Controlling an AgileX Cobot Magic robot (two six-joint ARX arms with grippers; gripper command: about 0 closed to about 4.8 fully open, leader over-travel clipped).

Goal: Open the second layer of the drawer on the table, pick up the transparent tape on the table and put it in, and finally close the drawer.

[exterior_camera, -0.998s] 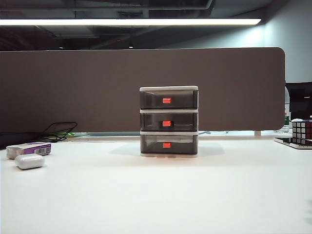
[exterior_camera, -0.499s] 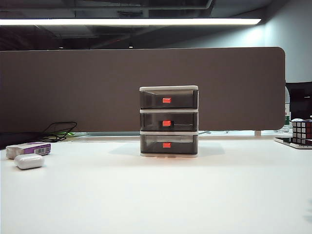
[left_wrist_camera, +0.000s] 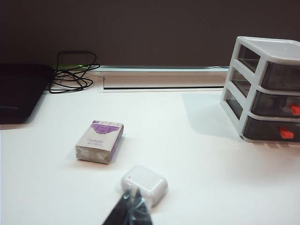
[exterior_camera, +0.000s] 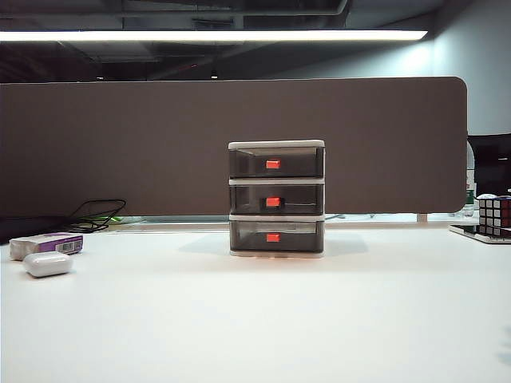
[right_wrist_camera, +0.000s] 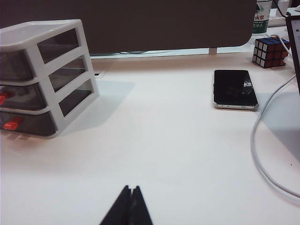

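Well ahead of my left gripper [left_wrist_camera: 132,211], whose tips are nearly closed, stands the drawer [left_wrist_camera: 265,90] with all three layers shut; the second layer [exterior_camera: 276,199] is untouched. My right gripper [right_wrist_camera: 127,208] is pinched together, hanging over bare table [right_wrist_camera: 178,154], the drawer off to its far side. The transparent tape shows in no view, so I cannot place it. The risk I see: the white case [left_wrist_camera: 144,183] just beyond my left tips and the purple box [left_wrist_camera: 100,140] past it could be grabbed instead of the tape. Neither arm appears in the exterior view, and the drawers' smoky fronts hide their contents.
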